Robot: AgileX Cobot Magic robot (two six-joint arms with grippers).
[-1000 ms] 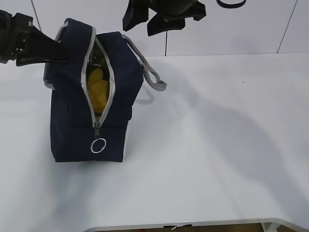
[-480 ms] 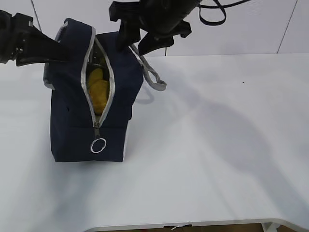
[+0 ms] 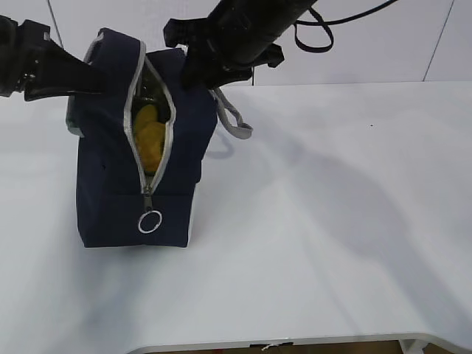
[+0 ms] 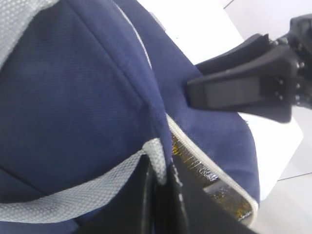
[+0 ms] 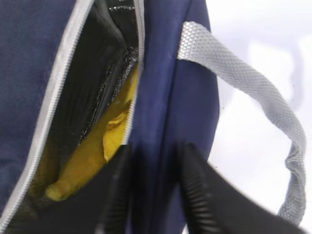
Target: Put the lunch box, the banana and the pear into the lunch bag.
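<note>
The navy lunch bag (image 3: 110,192) stands on the left of the table with its grey zipper open down the front. Yellow fruit (image 3: 151,140) lies inside; in the right wrist view a long yellow piece (image 5: 85,168) looks like the banana. I cannot pick out the pear or the lunch box. My left gripper (image 3: 96,77) is shut on the bag's left top edge and its grey webbing handle (image 4: 97,187). My right gripper (image 3: 195,74) is open, and its fingers (image 5: 195,190) straddle the bag's right top edge beside the opening.
The bag's other grey handle (image 3: 234,118) hangs loose off its right side. The ring pull (image 3: 150,221) hangs at the low end of the zipper. The white table (image 3: 332,221) runs to the right and front; a white wall stands behind.
My right arm has come down and to the left from above, and its open jaws now sit over the bag's right top edge. The left gripper and the bag have not moved.
</note>
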